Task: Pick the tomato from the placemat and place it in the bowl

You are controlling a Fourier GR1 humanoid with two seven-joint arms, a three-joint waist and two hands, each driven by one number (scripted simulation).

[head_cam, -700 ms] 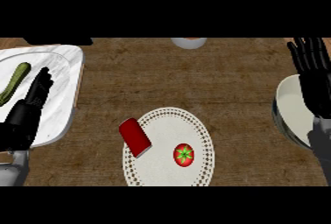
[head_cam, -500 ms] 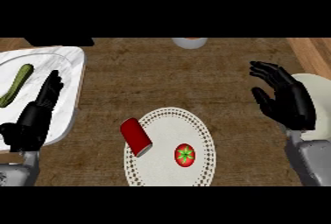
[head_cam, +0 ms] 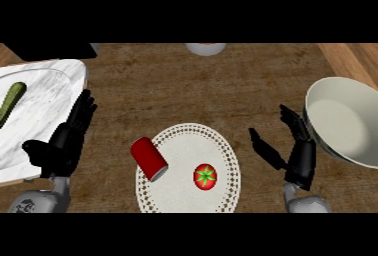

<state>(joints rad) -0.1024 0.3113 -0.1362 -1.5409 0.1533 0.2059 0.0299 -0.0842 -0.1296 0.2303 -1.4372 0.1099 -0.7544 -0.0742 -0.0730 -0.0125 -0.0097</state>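
The tomato (head_cam: 205, 176) lies on the placemat (head_cam: 221, 145), left of the open-fingered right hand (head_cam: 291, 150).

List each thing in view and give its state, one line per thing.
tomato: on the placemat, untouched, stem side up.
placemat: flat on the counter.
red can: lying on its side, across the placemat's left edge.
bowl: upright, empty.
cucumber: lying on the marble tray.
left hand: open, holding nothing.
right hand: open, holding nothing.

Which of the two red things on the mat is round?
The tomato, with its green star-shaped top. The other, a red can, is a cylinder lying on its side at the placemat's left edge.
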